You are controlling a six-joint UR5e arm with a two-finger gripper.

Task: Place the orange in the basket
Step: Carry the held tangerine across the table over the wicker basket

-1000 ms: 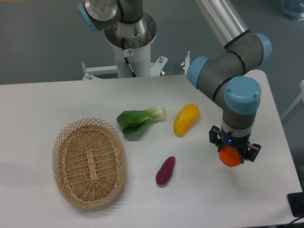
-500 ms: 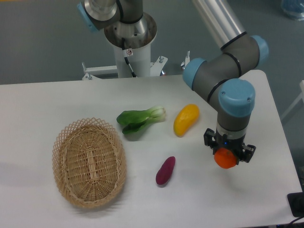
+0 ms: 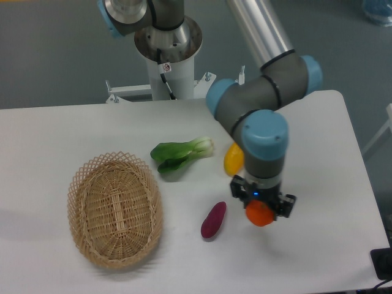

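The orange is a small round bright-orange fruit held in my gripper, which is shut on it and carries it above the table, right of centre. The gripper points straight down and its fingers are visible on both sides of the fruit. The basket, an oval light-tan wicker one with a lattice rim, lies on the table at the left with nothing in it, well apart from the gripper.
A purple sweet potato lies just left of the gripper. A yellow mango-shaped fruit is partly hidden behind the arm. A green bok choy lies between the basket and the arm. The robot base stands at the back.
The arm has swung left with the orange in the gripper, from near the table's right side toward the middle, now beside the purple sweet potato and partly covering the yellow fruit.
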